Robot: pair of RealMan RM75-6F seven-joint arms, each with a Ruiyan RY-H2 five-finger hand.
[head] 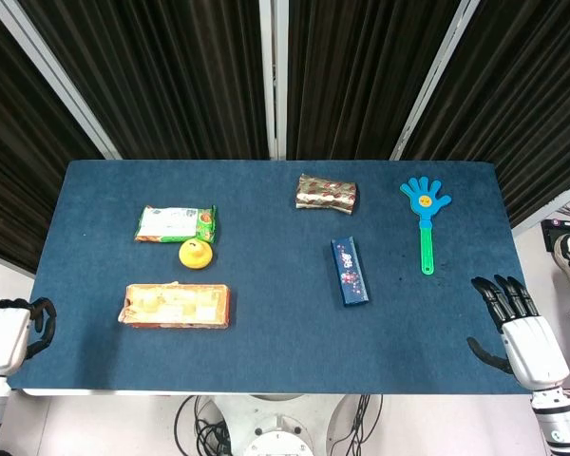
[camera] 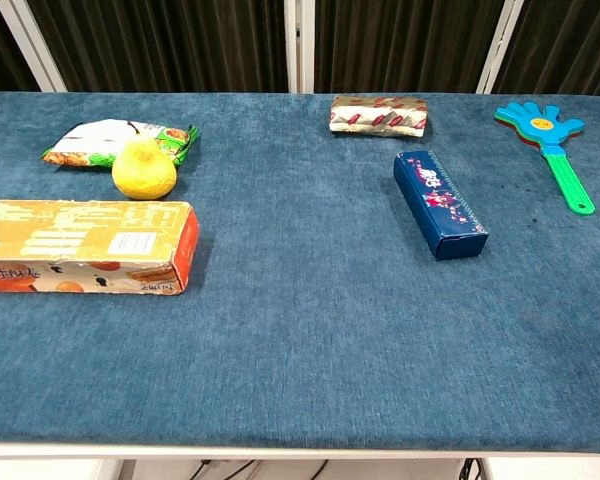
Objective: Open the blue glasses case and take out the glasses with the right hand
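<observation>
The blue glasses case [head: 350,271] lies closed on the table right of centre, long side running front to back; the chest view shows the case [camera: 439,203] with a printed lid. No glasses are visible. My right hand [head: 515,328] hovers at the table's front right corner, fingers apart and empty, well to the right of the case. My left hand [head: 14,331] sits off the front left corner, fingers curled, holding nothing. Neither hand appears in the chest view.
An orange box [head: 177,306] lies front left, with a yellow pear [head: 196,254] and a green snack packet [head: 176,223] behind it. A gold-wrapped packet [head: 326,193] sits behind the case. A blue hand-shaped clapper [head: 426,220] lies at the right.
</observation>
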